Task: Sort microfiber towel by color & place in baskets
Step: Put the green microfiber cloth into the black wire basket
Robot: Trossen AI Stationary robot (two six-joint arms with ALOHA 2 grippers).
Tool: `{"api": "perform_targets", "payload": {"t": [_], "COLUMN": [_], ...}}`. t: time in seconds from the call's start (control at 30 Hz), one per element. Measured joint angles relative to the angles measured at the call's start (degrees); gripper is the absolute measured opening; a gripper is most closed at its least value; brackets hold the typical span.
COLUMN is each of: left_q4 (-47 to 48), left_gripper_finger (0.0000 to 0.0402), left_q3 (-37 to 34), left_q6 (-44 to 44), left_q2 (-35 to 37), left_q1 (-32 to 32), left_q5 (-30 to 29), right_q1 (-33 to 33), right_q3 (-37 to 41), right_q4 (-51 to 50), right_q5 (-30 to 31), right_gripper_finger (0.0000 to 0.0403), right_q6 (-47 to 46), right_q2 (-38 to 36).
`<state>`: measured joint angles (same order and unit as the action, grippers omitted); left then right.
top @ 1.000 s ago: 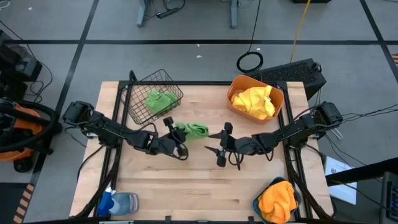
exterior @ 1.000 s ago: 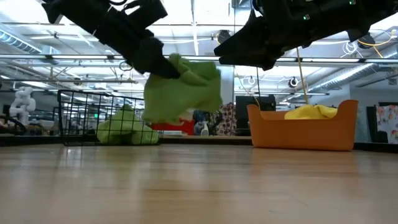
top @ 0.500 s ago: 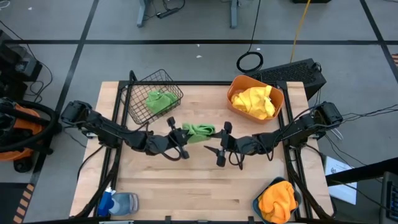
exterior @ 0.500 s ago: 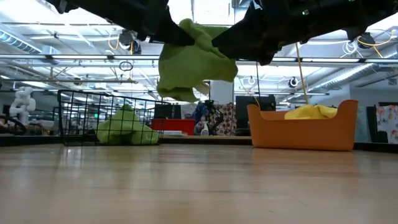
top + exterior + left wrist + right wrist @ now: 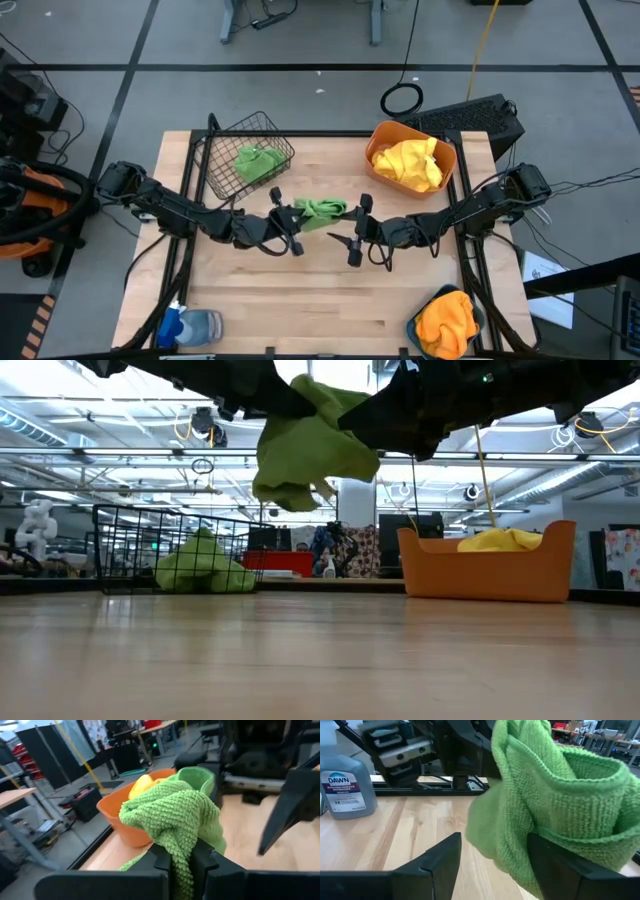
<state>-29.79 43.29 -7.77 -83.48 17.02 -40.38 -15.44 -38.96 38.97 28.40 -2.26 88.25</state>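
We see the left gripper (image 5: 287, 221) near the middle of the wooden table (image 5: 300, 300), lifted clear of the surface, its fingers clamped on a green microfiber towel (image 5: 321, 209) that hangs bunched from them in the air; the low view shows the cloth (image 5: 312, 445) dangling well above the tabletop. In the left wrist view the same towel (image 5: 175, 820) is pinched between the two dark fingers (image 5: 162, 862). The right gripper (image 5: 358, 228) sits just beside the towel on its other side, its fingers spread apart and gripping nothing; in the right wrist view the green cloth (image 5: 560, 805) fills the space just ahead of those parted fingers (image 5: 432, 862), and we cannot tell whether it touches them. A second green towel (image 5: 256, 161) lies inside the black wire basket (image 5: 222, 170) at the far left part of the table, seen also in the low view (image 5: 203, 563). The orange plastic basket (image 5: 445, 165) at the far right holds yellow towels (image 5: 408, 164), and a dark teal basket (image 5: 415, 330) at the near right corner holds an orange towel (image 5: 446, 322). A blue-and-white spray bottle labelled Dawn (image 5: 190, 326) lies at the near left corner of the table.
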Motion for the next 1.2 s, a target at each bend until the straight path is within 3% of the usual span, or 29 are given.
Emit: {"api": "perform_targets", "payload": {"t": [0.37,0.5,0.77,0.97,1.2], "left_q4": [-5.3,-6.4,-5.4,-3.7,0.0], "left_gripper_finger": [0.0027,0.0027,0.0027,0.0027,0.0027], "left_q3": [0.0,0.0,-0.1,-0.1,-0.1], "left_q6": [1.5,1.5,1.5,1.5,1.5], "left_q2": [0.0,0.0,0.0,0.0,0.0], "left_q1": [0.0,-0.1,-0.2,-0.2,-0.2], "left_q5": [1.6,6.9,6.3,5.9,5.9], "right_q1": [0.0,0.0,0.8,2.0,2.0], "right_q3": [0.0,-0.1,-1.7,-6.9,-8.5], "right_q4": [5.3,13.2,31.7,32.8,30.6], "right_q5": [-0.2,-0.3,-1.6,-1.7,-1.4], "right_gripper_finger": [0.0221,0.0221,0.0221,0.0221,0.0221], "right_q6": [0.6,2.4,3.6,4.2,7.9], "right_q2": [1.8,6.0,17.6,22.7,23.2]}}
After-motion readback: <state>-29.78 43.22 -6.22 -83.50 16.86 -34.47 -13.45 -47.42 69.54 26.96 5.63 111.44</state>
